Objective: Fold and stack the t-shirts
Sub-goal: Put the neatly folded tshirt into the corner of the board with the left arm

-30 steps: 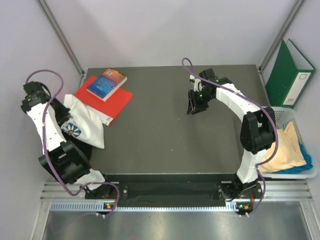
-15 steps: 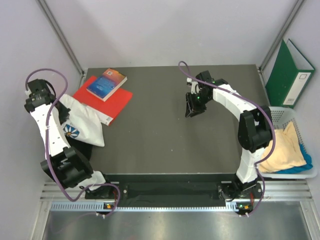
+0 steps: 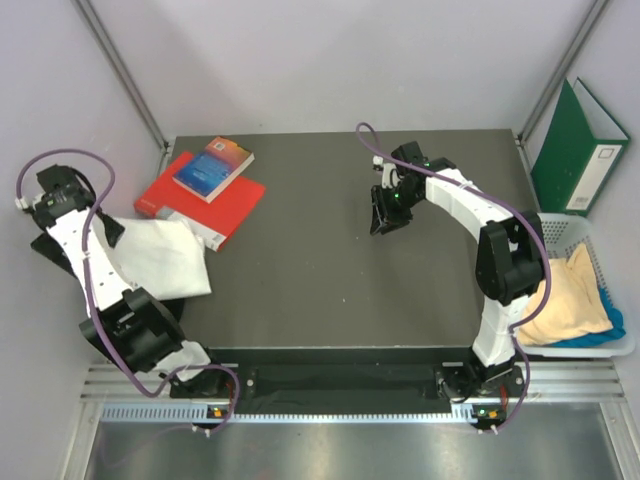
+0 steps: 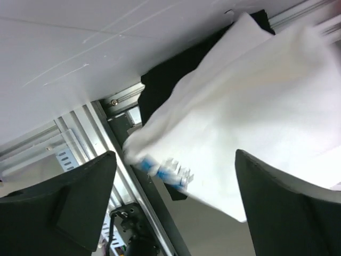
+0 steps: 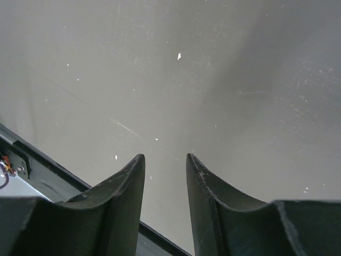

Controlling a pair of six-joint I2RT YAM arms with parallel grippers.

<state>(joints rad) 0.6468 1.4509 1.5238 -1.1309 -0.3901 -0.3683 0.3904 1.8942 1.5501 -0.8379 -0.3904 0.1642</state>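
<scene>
Plainly, this looks like the stacking step for one shirt.

- The left gripper (image 4: 175,160) hangs with its fingers spread wide and nothing between them.
- The white t-shirt (image 3: 160,255) lies just below and ahead of it, a loose, roughly squared bundle at the left edge of the table (image 3: 300,270). The wrist view is blurred, with a smear of blue at the cloth's near edge.
- Black cloth (image 4: 165,80) shows from under the white one, likely another shirt, so the pile seems to sit beneath this gripper.
- The red book (image 3: 235,205) and blue book (image 3: 213,168) lie just beyond the white bundle, touching or nearly touching its far corner.
- The right gripper (image 5: 165,157) hovers over bare table, its fingers a narrow gap apart and gripping nothing.
- Behind it and to its right, near that arm's base, the basket (image 3: 600,345) holds a pale yellow t-shirt (image 3: 570,290) over a blue t-shirt (image 3: 612,325).
- Next, I judge, the left arm should lift clear without snagging the loose cloth. The right should swing back to the basket, pinch the yellow shirt at one edge and bring it to open table for folding.
</scene>
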